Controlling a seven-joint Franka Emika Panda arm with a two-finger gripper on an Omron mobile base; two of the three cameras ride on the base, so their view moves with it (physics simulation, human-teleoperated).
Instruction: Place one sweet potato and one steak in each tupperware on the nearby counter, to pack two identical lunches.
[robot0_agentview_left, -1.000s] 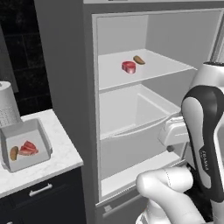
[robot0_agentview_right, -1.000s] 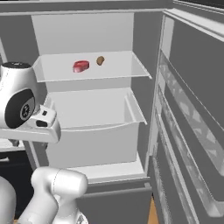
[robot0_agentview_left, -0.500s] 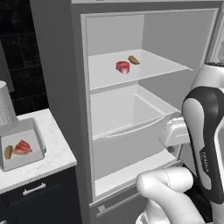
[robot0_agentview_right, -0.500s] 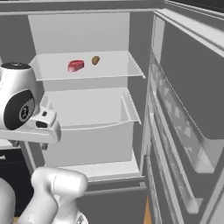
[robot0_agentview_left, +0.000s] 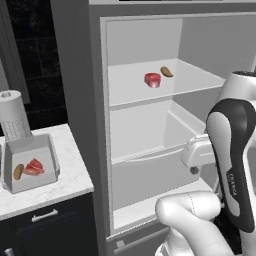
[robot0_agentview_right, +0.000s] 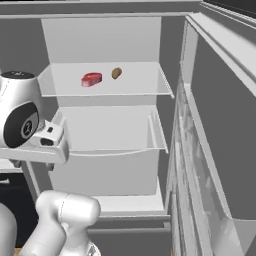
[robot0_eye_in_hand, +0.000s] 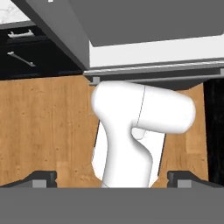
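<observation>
At lower left, a tupperware (robot0_agentview_left: 31, 170) on the counter (robot0_agentview_left: 70, 175) already holds one sweet potato and one steak. Centre frame, a second steak (robot0_agentview_left: 152, 79) and sweet potato (robot0_agentview_left: 166, 71) wait on the fridge shelf (robot0_agentview_left: 195, 75). The gripper (robot0_eye_in_hand: 112, 178), jaws wide and empty, must next reach up there.

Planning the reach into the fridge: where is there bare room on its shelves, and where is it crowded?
Crowded only mid upper shelf, where steak and sweet potato sit close. Bare: that shelf's ends beside both walls, and the lower shelf beneath.
</observation>
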